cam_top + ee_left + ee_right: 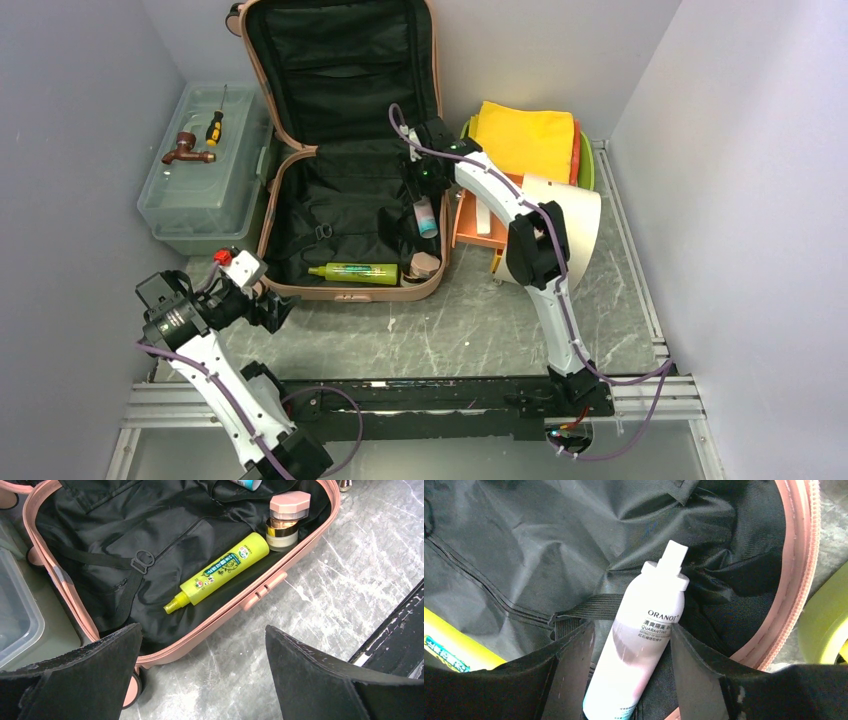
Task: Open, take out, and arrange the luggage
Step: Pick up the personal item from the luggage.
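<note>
With the luggage (340, 150) open at the bench's back edge, the right tool (629, 627), half closed, straddles the white spray bottle (639, 655); I cannot tell if it grips, so it should pinch squarely before lifting.

Luggage (345, 292): on the tabletop (480, 320).
Toolbox (200, 225): left of it.
Spray bottle (639, 655): inside, between my right fingers (574, 670).
Long bottle (355, 272): inside, along the near wall.

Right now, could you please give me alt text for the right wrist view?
A white spray bottle sits between the jaws of the right gripper, nozzle pointing away, over the black lining of the pink luggage. A yellow-green bottle shows at the left edge.
</note>
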Motion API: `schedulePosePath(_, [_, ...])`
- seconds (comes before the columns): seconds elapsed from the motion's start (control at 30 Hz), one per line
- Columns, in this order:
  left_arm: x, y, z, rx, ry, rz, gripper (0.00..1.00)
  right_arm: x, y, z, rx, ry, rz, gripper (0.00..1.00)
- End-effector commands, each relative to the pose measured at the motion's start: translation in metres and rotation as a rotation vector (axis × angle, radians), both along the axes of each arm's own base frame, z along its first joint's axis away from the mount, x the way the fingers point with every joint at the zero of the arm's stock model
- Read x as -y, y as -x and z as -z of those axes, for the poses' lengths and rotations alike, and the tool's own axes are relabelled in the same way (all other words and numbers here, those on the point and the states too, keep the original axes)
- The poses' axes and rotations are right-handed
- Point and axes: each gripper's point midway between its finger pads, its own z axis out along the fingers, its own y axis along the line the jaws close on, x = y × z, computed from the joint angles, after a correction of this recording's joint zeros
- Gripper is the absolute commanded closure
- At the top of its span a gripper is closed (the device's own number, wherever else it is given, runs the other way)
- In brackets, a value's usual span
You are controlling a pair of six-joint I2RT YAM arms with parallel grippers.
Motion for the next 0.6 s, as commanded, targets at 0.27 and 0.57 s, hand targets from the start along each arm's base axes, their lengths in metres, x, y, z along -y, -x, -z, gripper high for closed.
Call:
schedulePosePath(0.27, [0.01,0.003,-0.011,0.068,0.008,0.041,0.01,0.033,0.061,0.033,-0.126,0.334,-0.151,0.29])
schedulePosePath(0.57, [0.013,0.006,-0.012,0.08,0.002,0.054,0.01,0.031,0.05,0.054,-0.114,0.359,-0.145,0.55])
